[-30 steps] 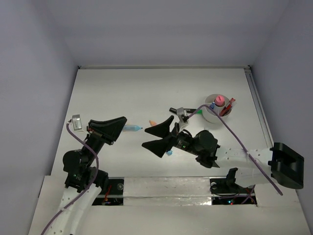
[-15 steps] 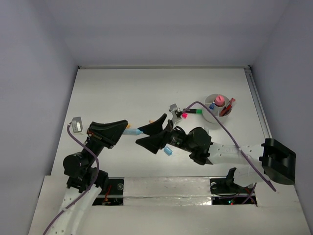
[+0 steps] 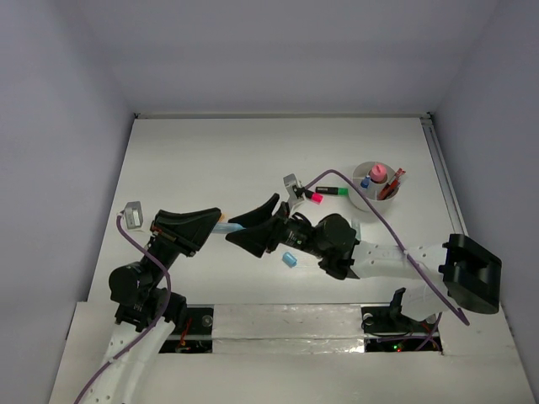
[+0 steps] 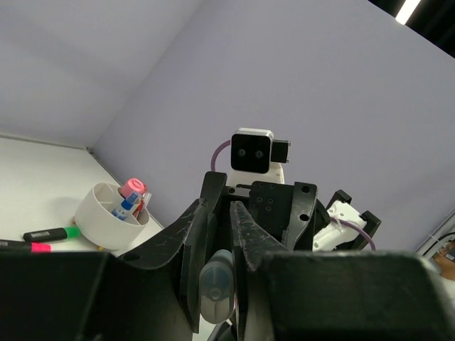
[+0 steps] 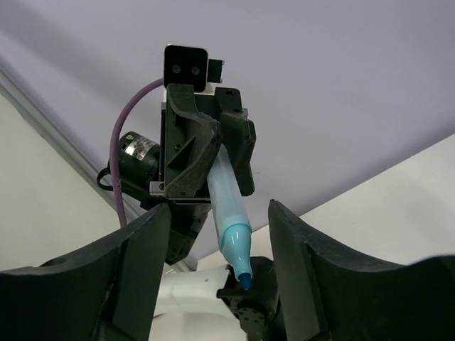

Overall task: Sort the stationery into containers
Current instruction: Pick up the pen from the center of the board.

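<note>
My left gripper (image 3: 212, 221) is shut on a light blue marker (image 3: 226, 228), held above the table with its tip toward the right arm. In the left wrist view the marker's blunt end (image 4: 217, 286) sits between the fingers (image 4: 188, 241). My right gripper (image 3: 233, 230) is open, its jaws on either side of the marker's tip (image 5: 232, 226) without touching it. The round whitish cup (image 3: 360, 199) at the right holds a pink-capped bottle (image 3: 378, 173), red pens and a blue item. A pink marker (image 3: 313, 198) and a green marker (image 3: 334, 192) lie beside the cup.
A small blue piece (image 3: 289, 259) lies on the table under the right arm. A bit of orange (image 3: 221, 217) shows behind the left fingers. The cup (image 4: 99, 213) and the green marker (image 4: 55, 233) also show in the left wrist view.
My right gripper has moved left to the left gripper, and its open jaws now straddle the blue marker's tip. The left gripper has kept hold and barely shifted.
</note>
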Robot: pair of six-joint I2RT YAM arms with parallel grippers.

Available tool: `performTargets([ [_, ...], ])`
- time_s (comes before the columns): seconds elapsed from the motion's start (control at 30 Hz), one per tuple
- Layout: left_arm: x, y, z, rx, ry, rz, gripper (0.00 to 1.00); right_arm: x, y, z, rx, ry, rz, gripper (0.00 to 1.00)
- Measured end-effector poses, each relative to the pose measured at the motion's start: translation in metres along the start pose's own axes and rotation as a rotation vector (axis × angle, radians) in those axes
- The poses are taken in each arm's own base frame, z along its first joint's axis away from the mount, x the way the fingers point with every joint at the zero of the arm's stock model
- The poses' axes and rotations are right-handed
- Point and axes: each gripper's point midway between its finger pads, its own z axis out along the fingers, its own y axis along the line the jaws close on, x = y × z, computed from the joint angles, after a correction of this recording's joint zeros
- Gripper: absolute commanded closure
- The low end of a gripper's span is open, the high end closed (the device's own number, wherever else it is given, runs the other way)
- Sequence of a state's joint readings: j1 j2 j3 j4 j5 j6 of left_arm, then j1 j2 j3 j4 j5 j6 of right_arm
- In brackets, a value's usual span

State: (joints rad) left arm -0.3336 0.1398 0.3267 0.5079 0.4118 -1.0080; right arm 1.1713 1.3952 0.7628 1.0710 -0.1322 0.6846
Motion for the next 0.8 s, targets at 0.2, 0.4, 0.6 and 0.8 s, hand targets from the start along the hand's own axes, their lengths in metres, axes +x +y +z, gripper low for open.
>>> performTargets([
  [0.2,-0.001,-0.002,0.000,0.008,-0.004,0.003,1.00,0.001,-0.001,0.000,0.004,0.004,0.000,0.62],
  [0.4,-0.002,-0.008,0.000,0.033,-0.007,-0.002,1.00,0.000,0.001,0.000,-0.002,0.000,0.012,0.88],
  [0.6,0.003,-0.007,0.000,0.033,0.021,-0.004,0.83,0.001,-0.001,-0.003,0.025,0.027,0.010,0.99],
  [0.8,0.022,0.008,0.003,-0.053,0.180,0.054,0.49,-0.017,-0.015,-0.014,0.183,0.167,-0.108,0.99],
])
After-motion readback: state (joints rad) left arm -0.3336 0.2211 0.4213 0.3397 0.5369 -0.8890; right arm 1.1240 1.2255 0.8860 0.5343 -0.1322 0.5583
